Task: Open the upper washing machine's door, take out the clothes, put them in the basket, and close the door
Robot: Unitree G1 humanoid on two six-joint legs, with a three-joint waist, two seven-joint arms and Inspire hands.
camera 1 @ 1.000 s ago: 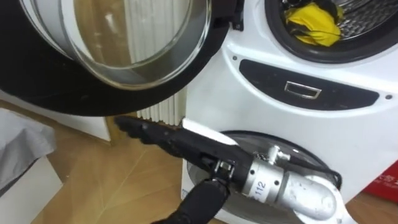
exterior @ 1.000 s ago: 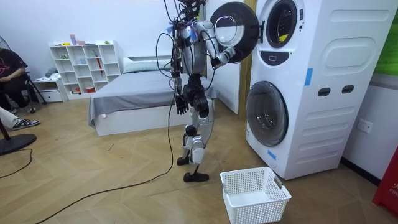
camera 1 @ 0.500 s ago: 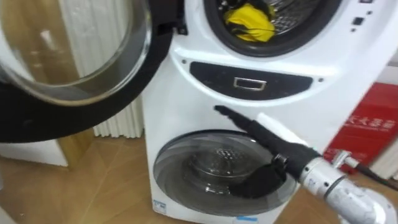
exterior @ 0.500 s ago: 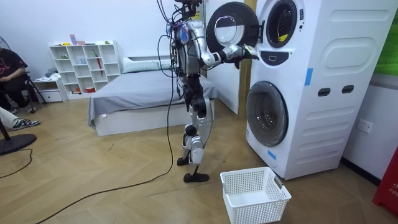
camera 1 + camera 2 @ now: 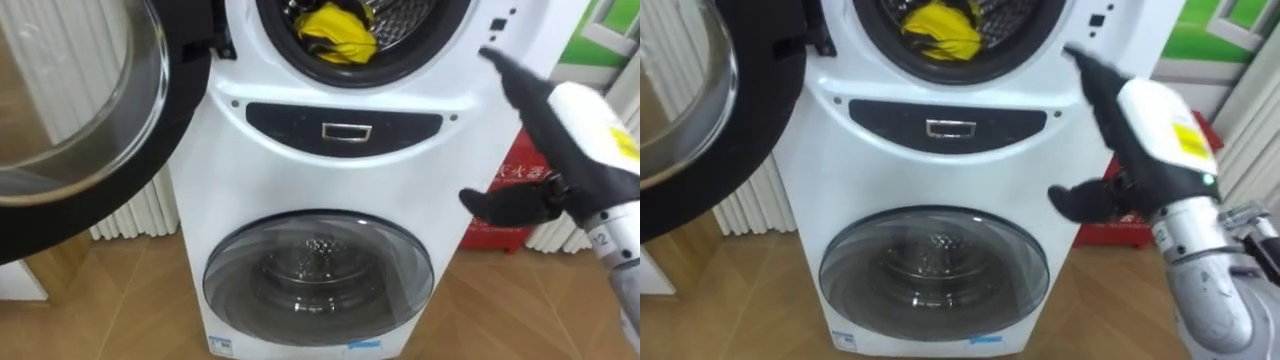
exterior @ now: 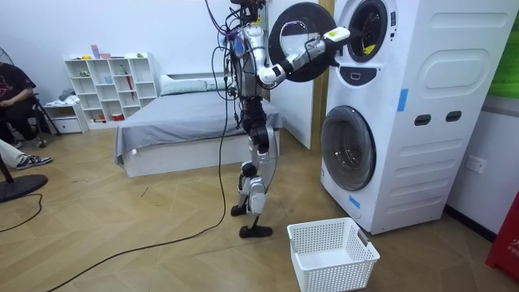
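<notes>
Left eye view: yellow cloth (image 5: 335, 32) in drum (image 5: 402, 22), left of robot hand (image 5: 542, 112).

The wooden floor (image 6: 97, 203) carried the stacked washing machines (image 6: 405, 122), a white basket (image 6: 324, 272) just before them, and a bed (image 6: 178, 130).

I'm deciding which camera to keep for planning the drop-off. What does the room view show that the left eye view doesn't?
The room view adds the white laundry basket on the floor by the machines, the bed, a shelf unit and a seated person. The left eye view adds the perforated drum wall behind the yellow cloth, and the right hand with fingers straight. Both share the stacked washing machines, the open upper door and that hand raised beside the upper drum.
</notes>
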